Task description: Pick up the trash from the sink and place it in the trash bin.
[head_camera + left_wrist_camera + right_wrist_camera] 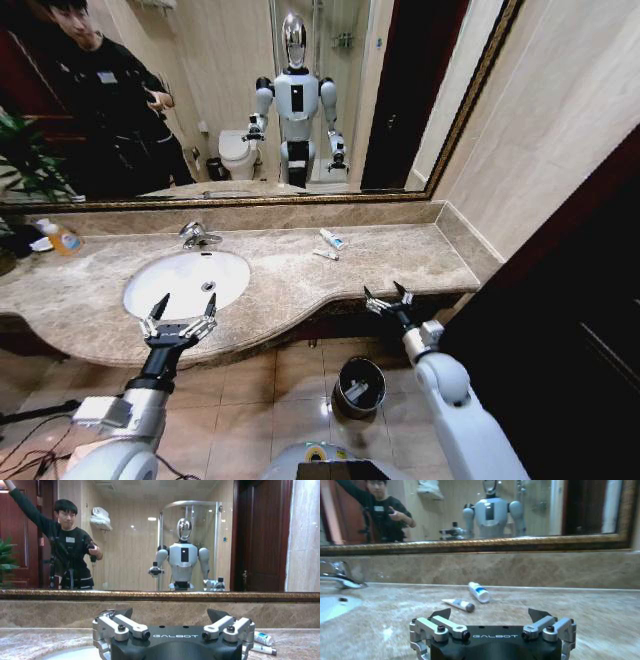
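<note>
The white oval sink (185, 280) with a chrome tap (197, 236) sits in the marble counter. Two pieces of trash lie on the counter to the right of the basin: a white tube with a blue end (332, 238) (479, 592) and a smaller tube (325, 254) (459, 604). My left gripper (183, 305) (170, 614) hovers open over the basin's front rim. At the counter's front edge on the right, my right gripper (388, 295) (490, 613) is open and faces the tubes. The dark round trash bin (360, 387) stands on the floor below the counter, between my arms.
An orange-liquid soap bottle (62, 238) stands at the counter's far left, near a green plant (25, 160). A gold-framed mirror (250, 100) runs along the wall behind. A dark wooden panel (580, 300) closes off the right side. Cables lie on the tiled floor at the left.
</note>
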Motion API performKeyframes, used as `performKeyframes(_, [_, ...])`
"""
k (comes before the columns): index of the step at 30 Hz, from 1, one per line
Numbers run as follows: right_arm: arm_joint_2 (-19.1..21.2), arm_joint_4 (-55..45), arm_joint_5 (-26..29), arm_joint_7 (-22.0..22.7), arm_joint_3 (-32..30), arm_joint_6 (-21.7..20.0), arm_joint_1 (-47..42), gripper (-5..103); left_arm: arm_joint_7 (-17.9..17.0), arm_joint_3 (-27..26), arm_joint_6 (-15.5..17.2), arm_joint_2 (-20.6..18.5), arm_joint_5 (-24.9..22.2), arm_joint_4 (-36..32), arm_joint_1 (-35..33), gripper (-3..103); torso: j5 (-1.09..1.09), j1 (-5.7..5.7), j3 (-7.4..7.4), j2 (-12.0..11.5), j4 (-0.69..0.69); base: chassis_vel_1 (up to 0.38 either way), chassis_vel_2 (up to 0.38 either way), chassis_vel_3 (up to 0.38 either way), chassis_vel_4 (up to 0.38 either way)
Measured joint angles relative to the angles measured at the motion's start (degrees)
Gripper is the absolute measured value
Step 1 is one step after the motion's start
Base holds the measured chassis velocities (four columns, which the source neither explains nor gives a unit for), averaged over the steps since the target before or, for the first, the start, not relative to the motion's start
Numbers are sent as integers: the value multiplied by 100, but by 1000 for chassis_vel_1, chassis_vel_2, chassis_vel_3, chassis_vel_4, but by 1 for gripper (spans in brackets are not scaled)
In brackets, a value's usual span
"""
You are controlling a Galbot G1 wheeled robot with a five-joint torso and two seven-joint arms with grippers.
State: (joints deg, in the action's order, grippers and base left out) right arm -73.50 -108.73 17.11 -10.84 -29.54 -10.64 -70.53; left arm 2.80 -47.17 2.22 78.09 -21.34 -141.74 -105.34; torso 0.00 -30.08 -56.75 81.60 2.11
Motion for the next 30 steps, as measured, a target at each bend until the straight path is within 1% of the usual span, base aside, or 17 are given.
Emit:
performKeyframes(1, [0, 0, 0, 0, 0, 0, 0, 100, 0, 0, 0, 0, 0, 0, 0, 100, 0, 0, 0, 0, 0, 0, 0, 0, 0])
performKeyframes(4, [80, 200, 143, -295, 105, -307, 471, 100, 0, 0, 0, 0, 0, 0, 0, 100, 0, 0, 0, 0, 1, 0, 0, 0, 0])
performKeyframes(5, [80, 200, 143, -295, 105, -307, 471, 100, 0, 0, 0, 0, 0, 0, 0, 100, 0, 0, 0, 0, 1, 0, 0, 0, 0])
performKeyframes(7, [121, 355, 178, -496, 160, -435, 726, 100, 0, 0, 0, 0, 0, 0, 0, 100, -1, 0, 0, 0, -1, 0, 0, 0, 0])
performKeyframes(8, [121, 355, 178, -496, 160, -435, 726, 100, 0, 0, 0, 0, 0, 0, 0, 100, -1, 0, 0, 0, -1, 0, 0, 0, 0])
performKeyframes(11, [138, 685, 180, -684, 282, -522, 1086, 100, 0, 0, 0, 0, 0, 0, 0, 100, 0, 0, 0, 0, 0, 0, 0, 0, 0])
performKeyframes(19, [98, 1137, 158, -699, 437, -617, 1518, 100, 0, 0, 0, 0, 0, 0, 0, 100, 0, 0, 0, 0, 0, 0, 0, 0, 0])
performKeyframes(24, [38, 1152, 181, -657, 429, -642, 1532, 100, 0, 0, 0, 0, 0, 0, 0, 100, 0, 0, 0, 0, 0, 0, 0, 0, 0])
performKeyframes(30, [92, 1306, 222, -684, 487, -641, 1654, 100, 0, 0, 0, 0, 0, 0, 0, 100, 0, 1, 0, 0, 0, 0, 0, 0, 0])
